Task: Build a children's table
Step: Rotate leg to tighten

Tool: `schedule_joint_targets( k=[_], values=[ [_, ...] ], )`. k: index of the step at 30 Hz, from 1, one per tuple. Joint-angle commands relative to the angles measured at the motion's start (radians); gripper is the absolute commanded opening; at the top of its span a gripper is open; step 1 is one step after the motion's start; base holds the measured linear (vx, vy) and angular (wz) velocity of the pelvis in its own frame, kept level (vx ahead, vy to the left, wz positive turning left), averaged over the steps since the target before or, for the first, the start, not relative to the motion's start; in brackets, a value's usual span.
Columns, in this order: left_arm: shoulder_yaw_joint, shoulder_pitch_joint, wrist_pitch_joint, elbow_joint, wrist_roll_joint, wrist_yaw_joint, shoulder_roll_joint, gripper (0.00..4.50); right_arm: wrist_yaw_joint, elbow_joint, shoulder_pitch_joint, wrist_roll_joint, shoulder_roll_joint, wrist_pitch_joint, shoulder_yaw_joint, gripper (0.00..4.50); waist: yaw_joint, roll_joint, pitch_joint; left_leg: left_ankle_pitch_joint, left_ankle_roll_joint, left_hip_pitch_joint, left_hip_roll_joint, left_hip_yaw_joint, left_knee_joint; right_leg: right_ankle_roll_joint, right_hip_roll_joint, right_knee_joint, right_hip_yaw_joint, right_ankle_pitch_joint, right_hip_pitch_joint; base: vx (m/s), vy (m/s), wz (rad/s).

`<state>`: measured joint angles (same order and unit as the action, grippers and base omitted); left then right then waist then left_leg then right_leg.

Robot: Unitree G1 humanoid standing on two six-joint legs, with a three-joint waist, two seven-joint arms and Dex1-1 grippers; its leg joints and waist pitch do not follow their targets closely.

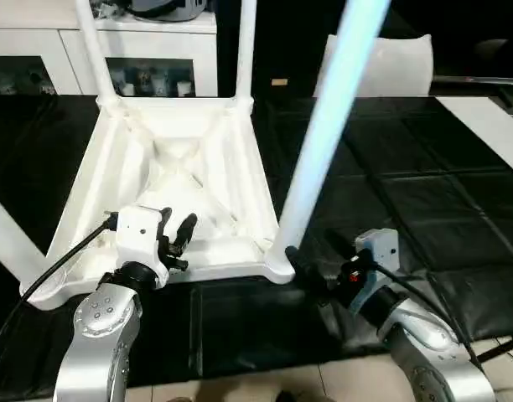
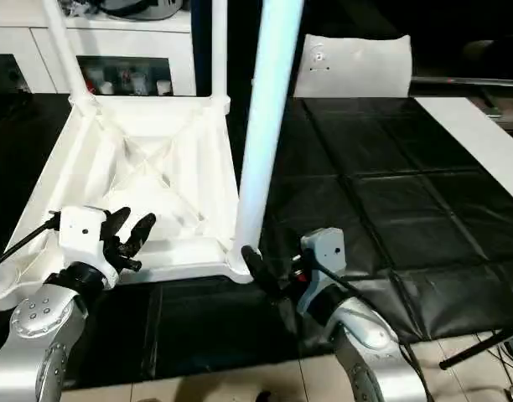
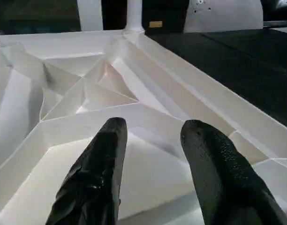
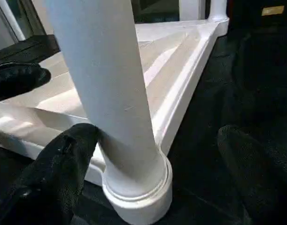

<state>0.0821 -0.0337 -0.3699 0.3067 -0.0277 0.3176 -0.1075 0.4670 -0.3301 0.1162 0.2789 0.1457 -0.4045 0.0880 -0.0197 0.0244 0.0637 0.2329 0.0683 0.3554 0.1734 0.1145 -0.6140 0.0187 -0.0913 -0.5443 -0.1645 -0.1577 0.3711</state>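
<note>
Tabletop (image 1: pixel 147 180): upside down, legs standing up.
Left gripper (image 1: pixel 178 233): parted — over the rim, empty.
Right gripper (image 4: pixel 153 154): wide apart — astride the near leg (image 1: pixel 323 138).

Black padded mat (image 1: pixel 424 193) fronts a white cabinet (image 1: pixel 64 42).

Desk (image 1: pixel 458 209) covered with black quilted sheet, creased near front edge. White tabletop (image 1: pixel 168 180) lies directly on it, ribbed underside up, with legs standing in its corner sockets. Long flat white board strip (image 1: pixel 491 126) lies along the far right side.
</note>
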Motion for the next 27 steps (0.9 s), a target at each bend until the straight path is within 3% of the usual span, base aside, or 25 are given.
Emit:
schedule_joint_targets(
  k=[1, 2, 3, 4, 5, 6, 7, 8, 9, 10, 11, 12, 13, 14, 15, 16, 17, 18, 19, 20, 22, 23, 24, 25, 27],
  values=[
    [-0.002, -0.005, -0.009, 0.019, -0.009, -0.011, -0.004, 2.17, 0.0, 0.008, -0.008, 0.002, 0.011, 0.008, 0.002, 4.5, 0.003, -0.009, -0.066, 0.005, -0.072, 0.036, 0.063, -0.018, 0.082, 0.141, -0.067, 0.04, 0.078, -0.08, -0.033, 0.0, 0.0, 0.0],
    [-0.002, -0.005, -0.005, 0.02, -0.013, -0.012, -0.003, 2.17, 0.0, 0.008, -0.008, 0.001, 0.012, 0.009, 0.003, 4.5, 0.0, -0.009, -0.099, -0.47, -0.223, 0.043, 0.032, -0.008, 0.036, 0.22, -0.041, -0.004, 0.068, 0.326, -0.012, 0.0, 0.0, 0.0],
    [-0.002, -0.005, -0.005, 0.02, -0.013, -0.012, -0.003, 2.17, 0.0, 0.008, -0.008, 0.001, 0.012, 0.009, 0.003, 4.5, 0.002, -0.007, -0.114, -0.641, -0.282, 0.044, 0.018, -0.007, 0.021, 0.23, -0.027, -0.016, 0.06, 0.461, 0.004, 0.0, 0.0, 0.0],
    [-0.006, -0.006, -0.019, 0.025, -0.006, -0.019, -0.008, 2.17, 0.001, 0.008, -0.007, 0.001, 0.014, 0.01, 0.004, 4.5, 0.002, -0.005, -0.124, -0.763, -0.334, 0.044, 0.006, -0.007, 0.01, 0.235, -0.014, -0.022, 0.054, 0.541, 0.018, 0.0, 0.0, 0.0],
    [-0.005, -0.007, -0.02, 0.027, -0.009, -0.022, -0.006, 2.17, 0.002, 0.008, -0.008, 0.001, 0.015, 0.009, 0.003, 4.5, 0.004, 0.0, -0.13, -0.796, -0.399, 0.063, -0.014, 0.0, 0.005, 0.234, -0.009, -0.015, 0.047, 0.554, 0.035, 0.0, 0.0, 0.0],
    [-0.005, -0.01, -0.017, 0.028, -0.013, -0.023, -0.005, 2.17, 0.003, 0.009, -0.009, 0.001, 0.016, 0.009, 0.003, 4.5, 0.013, 0.004, -0.114, -0.502, -0.409, 0.083, -0.014, 0.021, 0.018, 0.232, -0.029, 0.033, 0.044, 0.286, 0.042, 0.0, 0.0, 0.0],
    [-0.007, -0.011, -0.016, 0.028, -0.012, -0.022, -0.007, 2.17, 0.004, 0.01, -0.01, 0.002, 0.017, 0.009, 0.002, 4.5, 0.016, 0.007, -0.11, -0.303, -0.384, 0.083, -0.01, 0.026, 0.01, 0.213, -0.048, 0.057, 0.045, 0.082, 0.036, -0.114, -0.009, 0.02],
    [-0.009, -0.013, -0.016, 0.03, -0.011, -0.022, -0.008, 2.17, 0.005, 0.012, -0.011, 0.001, 0.017, 0.01, 0.003, 4.5, 0.021, 0.004, -0.088, 0.095, -0.255, 0.055, 0.012, 0.029, 0.015, 0.136, -0.069, 0.106, 0.028, -0.421, 0.034, -0.147, 0.001, -0.08],
    [-0.01, -0.016, -0.015, 0.031, -0.011, -0.023, -0.008, 2.17, 0.006, 0.017, -0.013, 0.001, 0.019, 0.013, 0.003, 4.5, -0.001, -0.006, -0.059, 0.422, -0.107, 0.013, 0.034, 0.019, 0.025, -0.007, -0.056, 0.135, -0.017, -0.756, 0.052, -0.147, 0.001, -0.08],
    [-0.01, -0.016, -0.014, 0.031, -0.012, -0.024, -0.009, 2.17, 0.006, 0.018, -0.013, 0.001, 0.02, 0.013, 0.003, 4.5, -0.02, -0.016, -0.033, 0.607, -0.051, -0.002, 0.057, 0.004, 0.049, -0.091, -0.025, 0.149, -0.068, -0.836, 0.057, -0.198, -0.009, -0.11],
    [-0.01, -0.017, -0.016, 0.034, -0.013, -0.025, -0.009, 2.17, 0.007, 0.018, -0.014, 0.001, 0.022, 0.013, 0.004, 4.5, 0.053, -0.04, -0.011, 0.898, 0.037, 0.162, 0.126, 0.008, 0.222, -0.017, 0.014, -0.243, -0.021, -0.465, -0.094, -0.236, -0.007, 0.15],
    [-0.01, -0.017, -0.016, 0.034, -0.013, -0.025, -0.009, 2.17, 0.007, 0.018, -0.014, 0.001, 0.022, 0.013, 0.004, 4.5, 0.133, -0.043, -0.005, 0.936, 0.063, 0.152, 0.086, 0.118, 0.219, 0.035, 0.05, -0.267, -0.025, -0.33, -0.061, -0.236, -0.007, 0.15],
    [-0.009, -0.019, -0.016, 0.037, -0.015, -0.027, -0.009, 2.17, 0.006, 0.017, -0.013, 0.002, 0.023, 0.013, 0.005, 4.5, 0.135, -0.032, -0.011, 0.858, 0.03, 0.151, 0.1, 0.121, 0.202, 0.014, 0.037, -0.294, 0.037, -0.405, -0.09, -0.138, -0.068, 0.22],
    [-0.01, -0.021, -0.015, 0.041, -0.014, -0.03, -0.012, 2.17, 0.006, 0.017, -0.013, 0.003, 0.026, 0.013, 0.005, 4.5, 0.117, 0.05, -0.063, 0.483, 0.081, 0.015, 0.088, 0.114, -0.004, -0.12, -0.038, -0.178, 0.165, -0.972, 0.005, 0.041, -0.189, -0.01],
    [-0.011, -0.022, -0.014, 0.042, -0.014, -0.031, -0.013, 2.17, 0.006, 0.017, -0.012, 0.004, 0.027, 0.014, 0.005, 4.5, 0.126, 0.039, -0.036, 0.07, -0.012, 0.003, 0.014, 0.022, -0.148, -0.115, -0.11, 0.049, 0.262, -1.306, 0.069, 0.041, -0.189, -0.01],
    [-0.012, -0.027, -0.012, 0.051, -0.011, -0.04, -0.015, 2.17, 0.007, 0.018, -0.013, 0.007, 0.03, 0.013, 0.004, 4.5, 0.134, 0.059, -0.022, 0.019, -0.048, 0.072, -0.012, 0.01, -0.15, -0.13, -0.089, 0.051, 0.292, -1.238, 0.013, 0.058, -0.127, 0.03],
    [-0.011, -0.03, -0.012, 0.055, -0.008, -0.044, -0.016, 2.17, 0.008, 0.018, -0.013, 0.008, 0.031, 0.013, 0.004, 4.5, 0.154, 0.03, -0.019, 0.014, -0.006, 0.046, 0.018, -0.018, -0.105, -0.074, -0.114, 0.026, 0.288, -1.034, -0.001, -0.045, -0.016, 0.23],
    [-0.011, -0.033, -0.011, 0.06, -0.004, -0.05, -0.015, 2.17, 0.009, 0.019, -0.015, 0.009, 0.032, 0.014, 0.003, 4.5, 0.16, 0.016, -0.028, 0.083, 0.041, -0.002, 0.046, -0.015, -0.031, -0.012, -0.056, -0.024, 0.237, -0.736, 0.017, -0.045, -0.016, 0.23],
    [-0.01, -0.035, -0.01, 0.064, -0.001, -0.055, -0.015, 2.17, 0.009, 0.022, -0.017, 0.01, 0.033, 0.015, 0.003, 4.5, 0.142, 0.031, -0.014, 0.187, 0.054, -0.003, 0.048, -0.007, 0.003, 0.015, -0.024, -0.035, 0.203, -0.685, 0.021, -0.094, 0.007, 0.23],
    [-0.01, -0.039, -0.008, 0.071, 0.003, -0.07, -0.016, 2.17, 0.012, 0.026, -0.021, 0.009, 0.034, 0.017, 0.005, 4.5, 0.134, 0.01, -0.04, 0.273, 0.043, -0.013, 0.067, -0.012, 0.055, 0.091, -0.021, -0.051, 0.185, -0.41, -0.011, -0.074, 0.041, 0.07],
    [0.001, -0.042, -0.008, 0.079, -0.004, -0.087, -0.004, 2.17, 0.012, 0.031, -0.026, 0.008, 0.034, 0.018, 0.006, 4.5, 0.126, -0.002, -0.044, 0.257, 0.024, -0.011, 0.075, -0.015, 0.078, 0.117, -0.03, -0.045, 0.178, -0.292, -0.03, -0.046, 0.056, 0.02],
    [0.012, -0.044, -0.011, 0.083, -0.009, -0.099, 0.006, 2.17, 0.012, 0.034, -0.029, 0.008, 0.034, 0.018, 0.007, 4.5, 0.113, 0.002, -0.047, 0.241, 0.019, -0.007, 0.074, -0.012, 0.092, 0.13, -0.035, -0.035, 0.172, -0.215, -0.045, 0.017, 0.08, -0.06],
    [0.037, -0.05, -0.008, 0.091, -0.011, -0.132, 0.024, 2.17, 0.016, 0.04, -0.035, 0.013, 0.037, 0.019, 0.012, 4.5, 0.103, 0.01, -0.054, 0.182, 0.003, -0.003, 0.075, -0.011, 0.095, 0.136, -0.04, -0.031, 0.171, -0.123, -0.056, 0.017, 0.08, -0.06],
    [0.062, -0.059, 0.006, 0.104, -0.027, -0.151, 0.043, 2.17, 0.027, 0.043, -0.038, 0.018, 0.04, 0.019, 0.018, 4.5, 0.099, 0.003, -0.057, 0.157, 0.0, -0.002, 0.076, -0.011, 0.095, 0.142, -0.042, -0.034, 0.17, -0.078, -0.058, 0.024, 0.078, -0.04],
    [0.079, -0.077, 0.02, 0.126, -0.037, -0.161, 0.052, 2.36, 0.054, 0.046, -0.041, 0.029, 0.047, 0.018, 0.03, 4.5, 0.081, 0.007, -0.063, 0.101, -0.022, 0.008, 0.072, -0.006, 0.091, 0.153, -0.047, -0.032, 0.169, 0.043, -0.068, 0.012, 0.072, -0.04]
  ],
)
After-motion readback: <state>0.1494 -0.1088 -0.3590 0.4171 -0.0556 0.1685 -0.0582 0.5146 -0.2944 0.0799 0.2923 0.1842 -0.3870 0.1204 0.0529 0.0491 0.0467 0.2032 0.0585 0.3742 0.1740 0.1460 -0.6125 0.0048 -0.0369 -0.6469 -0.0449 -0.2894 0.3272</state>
